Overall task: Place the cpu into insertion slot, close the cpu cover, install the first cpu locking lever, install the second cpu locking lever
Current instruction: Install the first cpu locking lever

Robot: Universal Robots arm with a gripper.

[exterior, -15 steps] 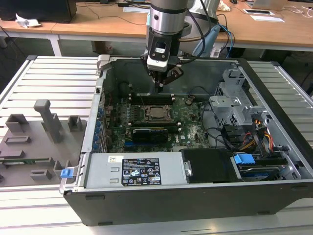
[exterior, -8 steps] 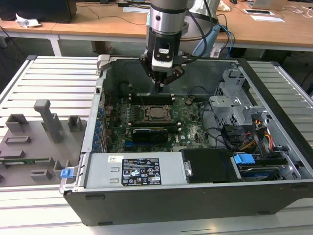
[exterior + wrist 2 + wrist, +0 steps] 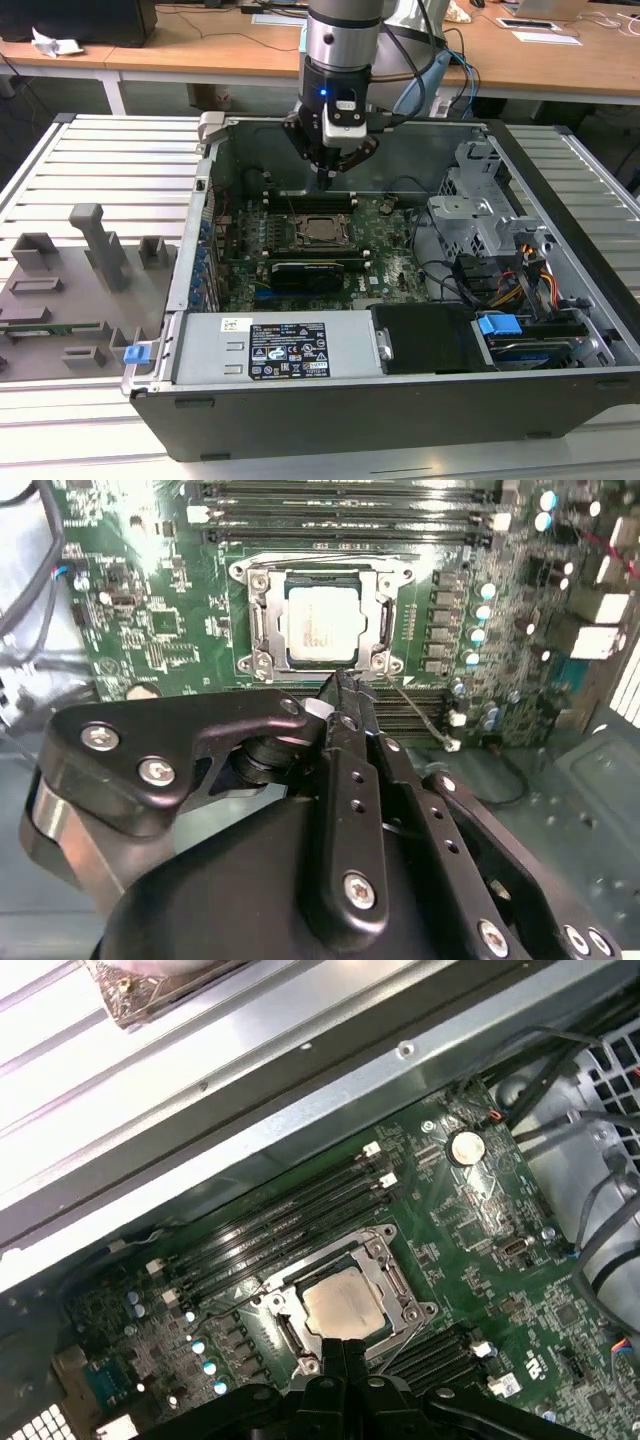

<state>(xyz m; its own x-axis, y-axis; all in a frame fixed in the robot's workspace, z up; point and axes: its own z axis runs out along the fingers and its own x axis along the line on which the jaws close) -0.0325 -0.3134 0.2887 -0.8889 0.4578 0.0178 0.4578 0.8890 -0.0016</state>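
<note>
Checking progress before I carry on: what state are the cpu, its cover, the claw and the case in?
cpu: lying flat in the insertion slot.
cpu cover: down over the cpu, framing its top.
claw: shut, tips well above the cover.
computer case: open, insides exposed.

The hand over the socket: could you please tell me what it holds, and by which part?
Nothing visible: the hand is shut and empty, its tips well above the cpu cover framing the seated cpu.
</note>
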